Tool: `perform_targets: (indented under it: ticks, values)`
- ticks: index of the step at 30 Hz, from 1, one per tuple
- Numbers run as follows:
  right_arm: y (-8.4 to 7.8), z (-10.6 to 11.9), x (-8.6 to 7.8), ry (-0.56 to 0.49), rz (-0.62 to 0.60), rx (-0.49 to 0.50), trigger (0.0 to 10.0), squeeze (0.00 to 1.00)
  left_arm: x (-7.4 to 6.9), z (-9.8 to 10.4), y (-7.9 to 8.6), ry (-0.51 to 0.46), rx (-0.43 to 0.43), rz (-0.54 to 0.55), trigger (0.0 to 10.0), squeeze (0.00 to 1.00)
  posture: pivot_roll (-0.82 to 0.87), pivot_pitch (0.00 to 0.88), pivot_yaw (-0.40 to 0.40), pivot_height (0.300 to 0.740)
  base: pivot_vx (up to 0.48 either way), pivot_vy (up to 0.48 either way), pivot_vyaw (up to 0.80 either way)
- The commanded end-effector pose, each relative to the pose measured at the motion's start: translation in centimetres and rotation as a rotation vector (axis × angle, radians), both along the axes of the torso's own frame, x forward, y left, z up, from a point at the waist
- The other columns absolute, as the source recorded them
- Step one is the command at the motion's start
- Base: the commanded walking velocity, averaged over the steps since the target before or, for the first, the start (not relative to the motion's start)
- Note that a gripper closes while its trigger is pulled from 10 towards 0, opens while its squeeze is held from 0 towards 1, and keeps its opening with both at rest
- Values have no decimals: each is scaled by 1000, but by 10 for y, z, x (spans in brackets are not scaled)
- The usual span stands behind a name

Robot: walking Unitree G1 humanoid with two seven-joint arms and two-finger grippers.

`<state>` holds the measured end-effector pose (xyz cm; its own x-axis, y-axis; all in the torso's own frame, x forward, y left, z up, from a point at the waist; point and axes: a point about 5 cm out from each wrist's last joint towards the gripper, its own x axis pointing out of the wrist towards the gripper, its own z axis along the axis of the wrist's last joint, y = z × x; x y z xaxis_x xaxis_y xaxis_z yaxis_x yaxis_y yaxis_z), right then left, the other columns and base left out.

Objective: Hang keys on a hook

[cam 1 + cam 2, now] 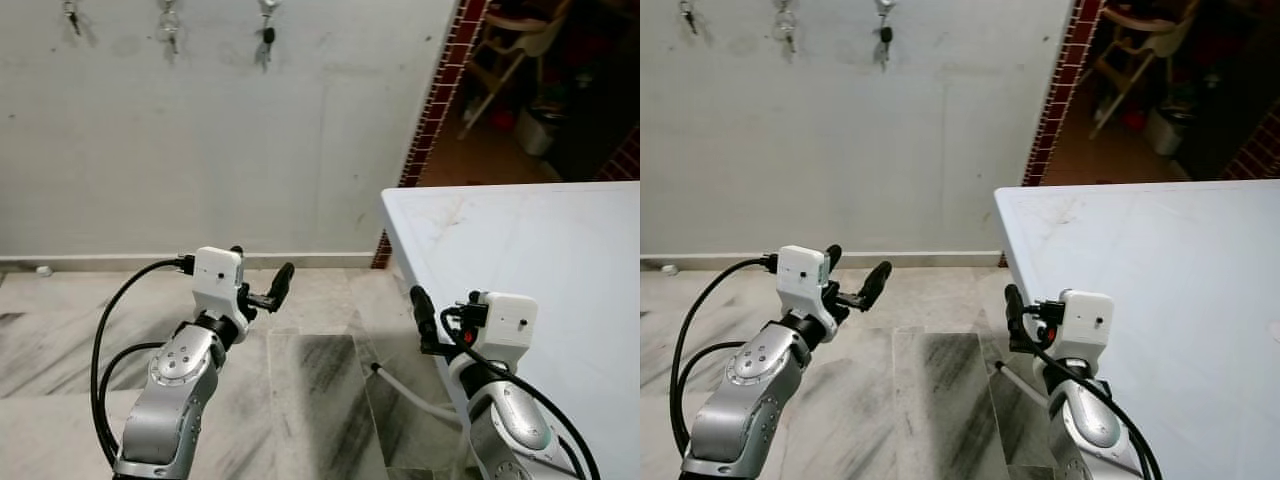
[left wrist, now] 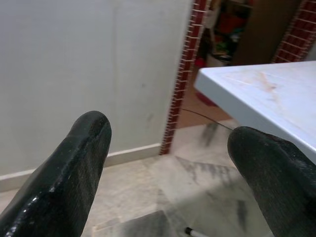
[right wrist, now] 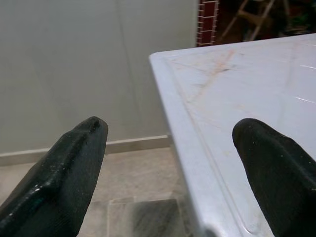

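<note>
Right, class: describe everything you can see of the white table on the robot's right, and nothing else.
The white table is a flat, smooth slab with a rounded corner and a shallow raised rim along its edge. Faint orange-brown smears and scratches mark the top near the corner. It looks like plastic or painted board, though that is uncertain. It stands on the marble floor, close to the pale wall and the brick-tiled doorway edge. The right gripper hangs beside its near edge.

White table (image 1: 520, 250) blocks the right side; its corner juts toward the wall (image 1: 220, 140). Marble floor (image 1: 310, 400) ahead lies open up to the wall. Three key bunches (image 1: 168, 25) hang high on the wall, with bare wall between them. Brick-edged doorway (image 1: 440, 90) opens beyond the table corner.
</note>
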<state>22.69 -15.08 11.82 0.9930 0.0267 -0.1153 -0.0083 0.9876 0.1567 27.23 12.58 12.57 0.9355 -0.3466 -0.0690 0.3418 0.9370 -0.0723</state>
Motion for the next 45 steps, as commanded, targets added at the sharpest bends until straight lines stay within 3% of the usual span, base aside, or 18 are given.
perform_targets:
  ticks: [1, 27, 45]
  values:
    - [1, 5, 1, -17, -4, 0, 10000, 0, -1, 4, -1, -9, -4, -8, 10000, 0, 63, 0, -90, 740, 0, 319, -800]
    - [4, 6, 6, -26, 0, -3, 10000, 0, 4, 8, -5, 7, -11, -34, 10000, 0, 73, 0, -78, 740, 0, 450, 0]
    - [4, 9, 15, -34, -16, -9, 10000, 0, 16, 16, -13, -33, -22, -53, 10000, 0, 61, 0, -66, 740, 0, 0, -144]
